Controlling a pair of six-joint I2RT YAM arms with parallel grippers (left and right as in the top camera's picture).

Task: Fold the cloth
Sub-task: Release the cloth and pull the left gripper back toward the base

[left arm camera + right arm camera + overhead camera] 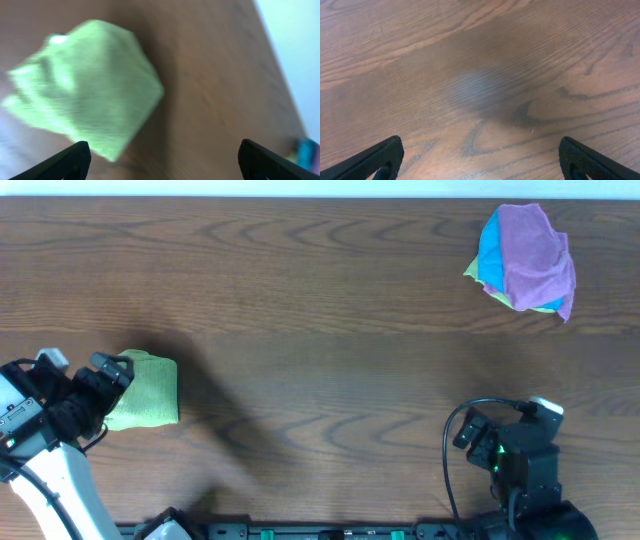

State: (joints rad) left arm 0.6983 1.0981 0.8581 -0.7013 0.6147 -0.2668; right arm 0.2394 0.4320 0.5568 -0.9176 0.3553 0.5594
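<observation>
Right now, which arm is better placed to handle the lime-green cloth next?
Left. The left pincer, open, hangs right by the lime-green cloth; the right pincer is far off, over bare tabletop.

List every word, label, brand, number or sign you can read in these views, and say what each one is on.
No readable text in any view.
On the green cloth, a pale patch at one corner may be a tag: too blurred to read.
On the pile of cloths: no print shows.
On the table: only wood grain, no markings.
</observation>
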